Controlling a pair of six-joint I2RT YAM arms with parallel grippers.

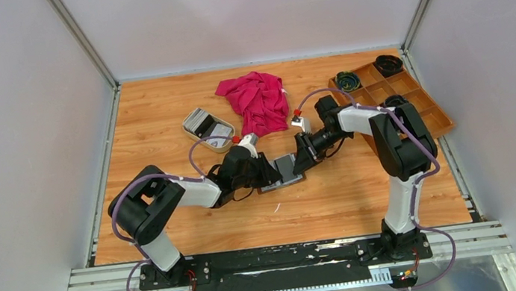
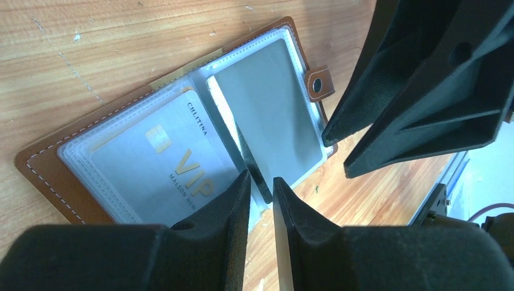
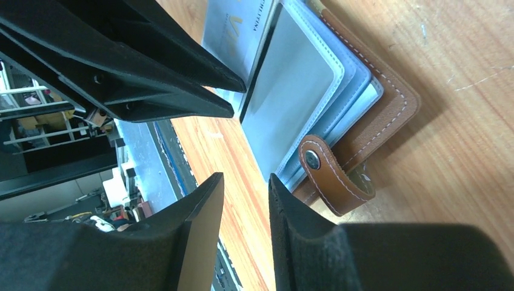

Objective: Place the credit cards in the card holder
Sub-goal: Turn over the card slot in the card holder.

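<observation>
- The left arm's base and the right arm's base sit nearest, on the rail at the near edge of the wooden surface.
- Far left, a beige dish holds a stack of credit cards, well apart from both arms' tips.
- The left jaws stand slightly parted. Their fingertips flank the near end of a dark card that lies flat in the right page's sleeve, its edge sticking out at the fold of the open pages. The gap looks wider than the card is thick, so the jaws read as released rather than pinching it.
- The card holder lies open and flat at the middle of the surface, between the two arms' tips. Its brown leather cover is underneath and its clear sleeves face up.
- Its left page carries a pale VIP card inside a sleeve, and the right page shows a plain grey face.
- The snap tab sticks out from the right page's outer edge.
- Behind the holder, a red cloth lies bunched.
- The right jaws are parted with nothing between them. Their fingers sit just beside the holder's tab side; whether they touch the page I cannot tell.
- Far right, a wooden compartment tray lies at the surface's edge, with dark round objects in its far compartments.
</observation>
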